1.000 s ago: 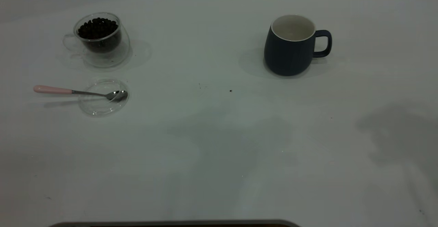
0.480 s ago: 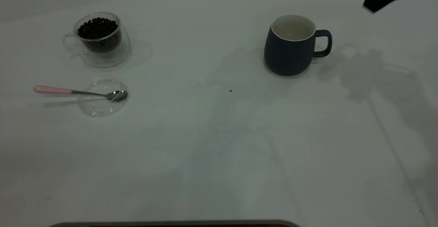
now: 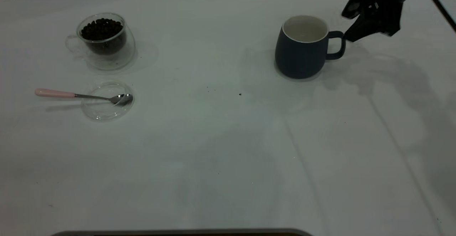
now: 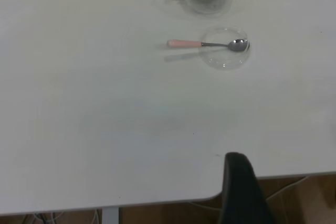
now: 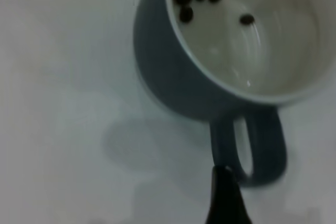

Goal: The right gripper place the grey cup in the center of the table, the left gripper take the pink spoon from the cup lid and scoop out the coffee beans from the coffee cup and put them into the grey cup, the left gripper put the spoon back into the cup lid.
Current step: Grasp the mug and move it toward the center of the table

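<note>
— Now the right gripper (image 3: pixel 351 33) has swung in at three o'clock of the grey cup (image 3: pixel 301 49), beside its handle.
— Gripping?
— Can't tell; cup's unmoved, far right of centre.

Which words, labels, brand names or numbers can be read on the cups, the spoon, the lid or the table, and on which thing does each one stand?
None: no text can be read in any view.
The grey cup is plain.
The coffee cup is clear glass without print.
The pink spoon and the cup lid carry no marks.
The table shows only a few dark specks.
The right gripper beside the grey cup's handle shows no readable label.
</note>
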Controlling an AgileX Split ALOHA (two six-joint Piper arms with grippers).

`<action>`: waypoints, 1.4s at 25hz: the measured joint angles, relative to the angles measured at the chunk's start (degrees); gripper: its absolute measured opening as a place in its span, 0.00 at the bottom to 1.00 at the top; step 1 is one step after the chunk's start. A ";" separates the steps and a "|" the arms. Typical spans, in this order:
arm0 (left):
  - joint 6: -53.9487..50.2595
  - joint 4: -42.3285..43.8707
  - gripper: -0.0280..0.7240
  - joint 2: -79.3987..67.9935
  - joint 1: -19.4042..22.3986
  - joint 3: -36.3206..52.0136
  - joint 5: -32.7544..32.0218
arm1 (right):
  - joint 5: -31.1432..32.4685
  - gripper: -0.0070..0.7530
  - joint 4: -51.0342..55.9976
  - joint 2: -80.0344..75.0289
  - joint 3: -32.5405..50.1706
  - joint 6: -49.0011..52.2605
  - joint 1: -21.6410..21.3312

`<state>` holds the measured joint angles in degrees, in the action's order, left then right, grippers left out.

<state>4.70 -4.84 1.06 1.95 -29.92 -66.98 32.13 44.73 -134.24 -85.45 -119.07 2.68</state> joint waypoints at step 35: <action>0.00 0.00 0.67 0.00 0.00 0.00 0.00 | -6.76 0.70 19.34 -6.54 -4.39 2.15 17.03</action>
<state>4.70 -4.84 1.06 1.95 -29.92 -66.98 25.37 64.07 -140.78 -89.84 -116.92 19.71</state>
